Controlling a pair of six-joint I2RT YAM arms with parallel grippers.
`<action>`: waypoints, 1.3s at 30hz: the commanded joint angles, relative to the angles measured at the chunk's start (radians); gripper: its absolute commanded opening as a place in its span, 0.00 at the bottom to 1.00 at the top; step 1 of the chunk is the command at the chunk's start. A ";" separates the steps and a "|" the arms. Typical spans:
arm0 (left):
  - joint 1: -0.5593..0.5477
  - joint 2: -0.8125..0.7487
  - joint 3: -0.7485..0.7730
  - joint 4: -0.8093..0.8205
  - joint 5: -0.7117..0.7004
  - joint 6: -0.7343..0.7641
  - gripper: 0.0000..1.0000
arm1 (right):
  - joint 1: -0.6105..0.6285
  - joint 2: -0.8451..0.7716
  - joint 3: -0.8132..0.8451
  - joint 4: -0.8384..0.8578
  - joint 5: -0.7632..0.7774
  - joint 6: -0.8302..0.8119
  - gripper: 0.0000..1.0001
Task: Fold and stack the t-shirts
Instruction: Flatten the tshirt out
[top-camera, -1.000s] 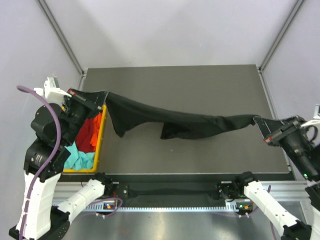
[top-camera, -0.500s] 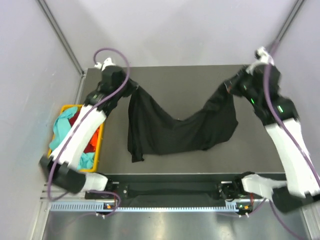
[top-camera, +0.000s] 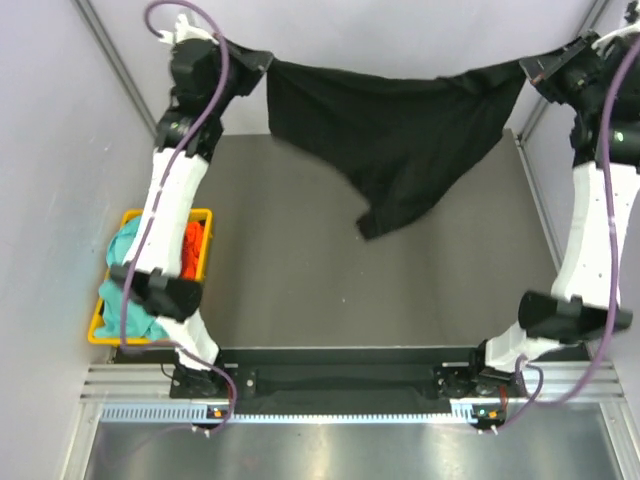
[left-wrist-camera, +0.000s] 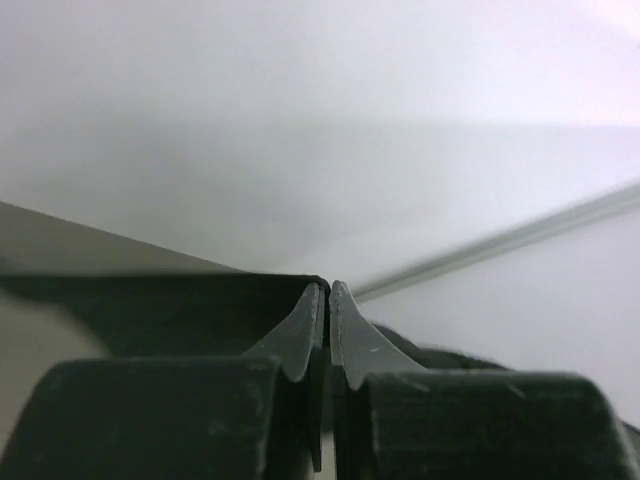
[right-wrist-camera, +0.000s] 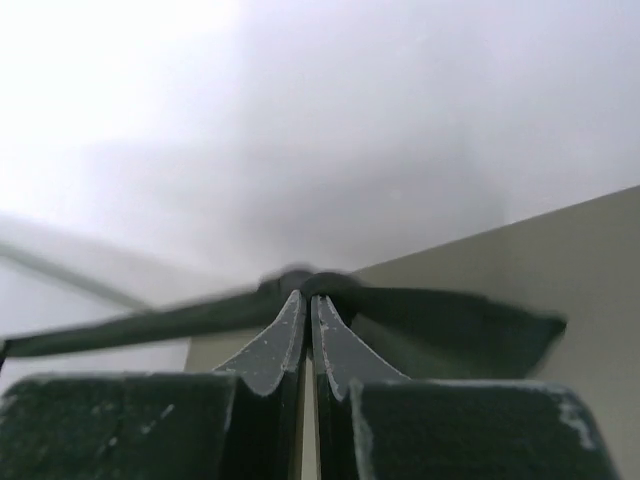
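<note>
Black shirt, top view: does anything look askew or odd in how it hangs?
Yes. The black shirt hangs unevenly between the left gripper and right gripper, both shut on its upper corners. Its bottom bunches into a twisted tail near the middle instead of hanging flat.

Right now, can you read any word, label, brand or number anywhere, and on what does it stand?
No text can be read in any view.
On the black shirt: none; no print or label shows.
On the basket: none visible.
On the arm bases: small lights only; any lettering is too small to read.
</note>
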 joint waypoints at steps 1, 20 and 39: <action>-0.006 -0.257 -0.178 0.117 0.045 0.047 0.00 | 0.006 -0.250 -0.153 0.053 -0.105 -0.001 0.00; -0.009 -1.110 -1.637 -0.123 -0.061 0.065 0.00 | 0.037 -1.007 -1.579 -0.197 -0.070 -0.038 0.00; -0.009 -0.996 -1.342 -0.174 -0.043 0.077 0.00 | 0.039 -0.940 -1.079 -0.321 0.088 -0.070 0.00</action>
